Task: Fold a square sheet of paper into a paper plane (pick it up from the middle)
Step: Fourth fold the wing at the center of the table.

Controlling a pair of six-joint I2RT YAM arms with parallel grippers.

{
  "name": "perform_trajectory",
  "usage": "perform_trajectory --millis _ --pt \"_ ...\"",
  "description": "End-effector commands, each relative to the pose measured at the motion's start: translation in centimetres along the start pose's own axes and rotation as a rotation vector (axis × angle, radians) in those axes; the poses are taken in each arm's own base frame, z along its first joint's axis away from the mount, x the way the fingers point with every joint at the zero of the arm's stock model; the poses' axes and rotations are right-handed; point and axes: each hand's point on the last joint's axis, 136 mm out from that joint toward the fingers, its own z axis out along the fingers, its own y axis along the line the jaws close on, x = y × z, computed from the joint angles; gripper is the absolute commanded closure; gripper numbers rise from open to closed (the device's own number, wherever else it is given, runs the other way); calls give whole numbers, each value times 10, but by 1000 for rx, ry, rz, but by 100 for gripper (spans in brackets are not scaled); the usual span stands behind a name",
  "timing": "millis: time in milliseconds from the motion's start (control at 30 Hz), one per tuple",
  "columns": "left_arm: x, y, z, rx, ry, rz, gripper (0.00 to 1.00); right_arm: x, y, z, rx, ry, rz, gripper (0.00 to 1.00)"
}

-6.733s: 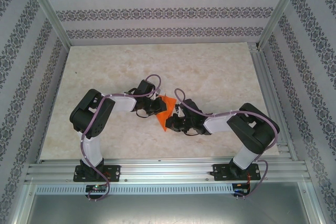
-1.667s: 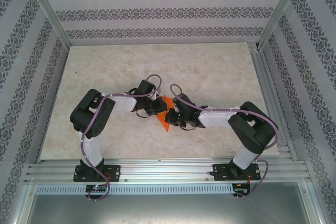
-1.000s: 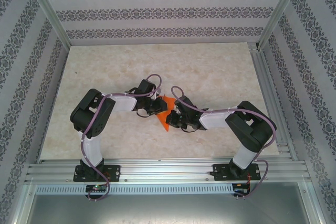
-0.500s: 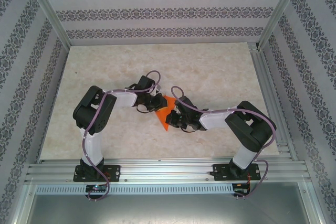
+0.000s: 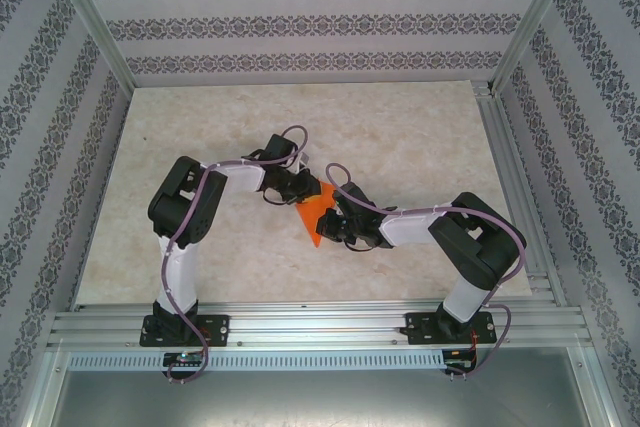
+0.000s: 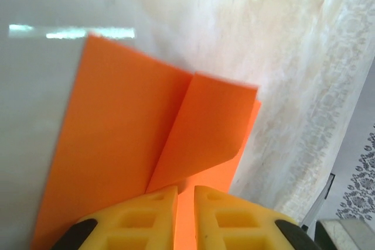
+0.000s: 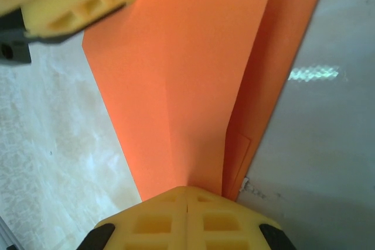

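While my two arms meet over the middle of the marbled table (image 5: 420, 137), my left claw (image 6: 186, 194) moves over the orange sheet of paper (image 5: 314, 215) with its yellow fingers set a narrow slit apart. My right claw (image 7: 186, 194), its fingers pressed fully together, grips the sheet's right side, and a folded flap lies creased across the paper between the two claws.

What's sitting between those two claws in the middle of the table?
The folded orange paper bridges that gap. The right gripper pinches one side and the left gripper is slightly open over the paper, as the overhead view shows.
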Motion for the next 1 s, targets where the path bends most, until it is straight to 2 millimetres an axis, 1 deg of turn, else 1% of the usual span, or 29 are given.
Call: perform_trajectory --millis 0,133,267,400,733,867,967 --pt "-44 21 -8 -78 -129 29 82 50 -68 0 242 162 42 100" --pt "-53 18 -4 -68 -120 36 81 50 -68 -1 241 161 42 100" --pt "-59 21 2 -80 -108 34 81 50 -68 -1 241 164 41 100" --pt "-66 23 4 -89 -113 30 81 50 -67 -2 242 166 35 100" --pt "-101 0 -4 -74 -136 50 79 48 -67 -3 246 162 37 100" --pt "-108 -9 -9 -58 -140 52 78 45 -64 -3 244 159 32 100" --pt "-105 -29 -25 -18 -154 73 77 43 -60 -3 238 155 24 100"
